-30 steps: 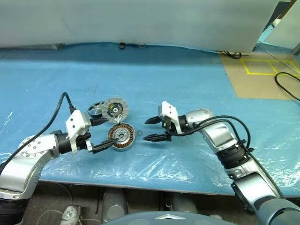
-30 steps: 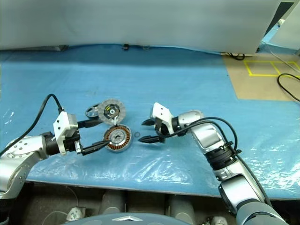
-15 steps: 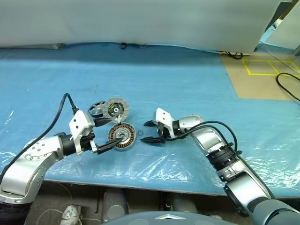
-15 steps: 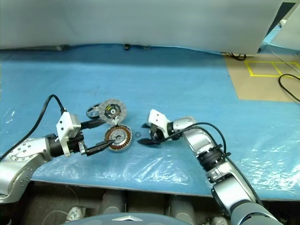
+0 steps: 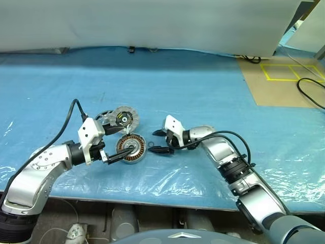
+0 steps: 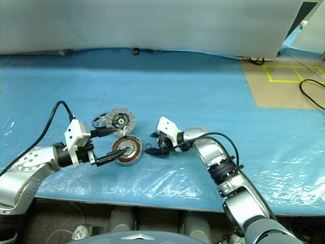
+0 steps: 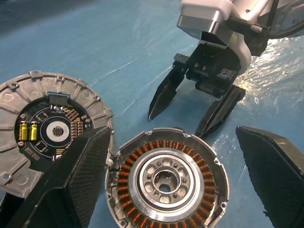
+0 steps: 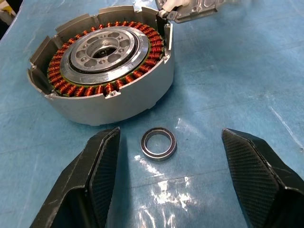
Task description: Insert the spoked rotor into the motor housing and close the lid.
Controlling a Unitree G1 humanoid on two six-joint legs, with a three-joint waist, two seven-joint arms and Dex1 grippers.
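Where the blue-covered surface (image 5: 213, 91) carries the parts, the motor housing (image 5: 132, 148) sits upright with its copper windings showing. The lid (image 5: 123, 118) lies just behind it, its black-and-yellow centre facing up, and the spoked rotor (image 5: 104, 118) rests beside the lid on the robot's left. A small loose ring (image 8: 158, 143) lies just beside the housing on its right. The left pincer (image 5: 116, 144) stands open astride the housing. The right pincer (image 5: 157, 141) is open too, its fingers either side of the ring, gripping nothing.
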